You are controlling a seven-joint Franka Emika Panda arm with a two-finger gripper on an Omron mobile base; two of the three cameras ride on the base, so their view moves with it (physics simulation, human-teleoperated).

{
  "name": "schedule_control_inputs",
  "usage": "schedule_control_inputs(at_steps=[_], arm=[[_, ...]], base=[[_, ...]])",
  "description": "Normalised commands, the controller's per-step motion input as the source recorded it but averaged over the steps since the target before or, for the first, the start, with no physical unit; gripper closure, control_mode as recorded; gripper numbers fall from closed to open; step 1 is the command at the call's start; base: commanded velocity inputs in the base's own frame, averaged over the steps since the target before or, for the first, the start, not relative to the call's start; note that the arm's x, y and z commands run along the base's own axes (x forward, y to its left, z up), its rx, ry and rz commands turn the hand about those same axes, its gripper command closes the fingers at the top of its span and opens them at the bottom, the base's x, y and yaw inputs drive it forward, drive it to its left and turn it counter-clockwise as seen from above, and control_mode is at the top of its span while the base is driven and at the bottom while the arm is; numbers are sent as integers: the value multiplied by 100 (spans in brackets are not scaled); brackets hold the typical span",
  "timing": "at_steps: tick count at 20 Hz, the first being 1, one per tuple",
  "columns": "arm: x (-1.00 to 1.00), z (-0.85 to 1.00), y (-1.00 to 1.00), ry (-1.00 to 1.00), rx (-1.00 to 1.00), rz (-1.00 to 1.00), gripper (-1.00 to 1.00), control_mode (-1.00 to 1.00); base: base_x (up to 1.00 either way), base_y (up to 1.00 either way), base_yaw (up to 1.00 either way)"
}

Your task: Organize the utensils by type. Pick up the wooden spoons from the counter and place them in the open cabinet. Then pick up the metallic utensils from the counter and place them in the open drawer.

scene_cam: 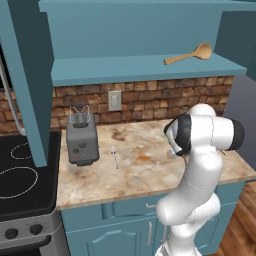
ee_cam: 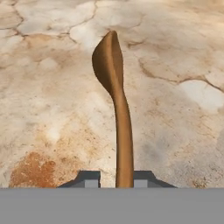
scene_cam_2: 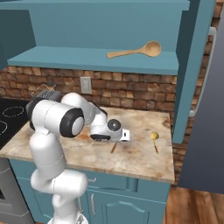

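A white robot arm bends low over the counter (scene_cam_2: 144, 164) in a teal kitchen, its gripper (ee_cam: 117, 179) clamped on the handle of the smaller wooden spoon (ee_cam: 114, 87), whose bowl points away from the hand, seen edge-on against the marbled stone; whether the spoon has left the surface cannot be told from these views. 1 wooden spoon (scene_cam_2: 135, 50), the larger, already lies flat on the shelf of the open cabinet (scene_cam_2: 100, 61), its bowl toward the right end. In the right base view a short length of the gripped handle pokes out beneath the hand, near the counter's front. By this reckoning the sorting is roughly a quarter done: 1 of 2 wooden spoons is stowed, and the 2nd is in hand but yet to be carried up. Both metallic pieces remain on the stone: a thin silver utensil (scene_cam: 115, 156) just beside the toaster (scene_cam: 81, 137), and a yellow-ended utensil (scene_cam_2: 155, 141) near the counter's right edge. The drawer meant for them cannot be made out.
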Motion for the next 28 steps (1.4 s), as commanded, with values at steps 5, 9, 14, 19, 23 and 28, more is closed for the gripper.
schedule_control_inputs(at_steps=[5,9,14,19,23,28], arm=[[-12,80,9,2,0,13,100,-100],[-9,96,0,11,0,21,100,-100],[-5,100,0,19,-5,22,100,-100],[-11,100,0,13,-5,19,100,-100],[-77,96,0,0,-2,19,100,-100],[-100,50,0,-2,-4,25,100,-100]], base=[[0,0,0],[0,0,0],[0,0,0],[0,0,0],[0,0,0],[0,0,0]])
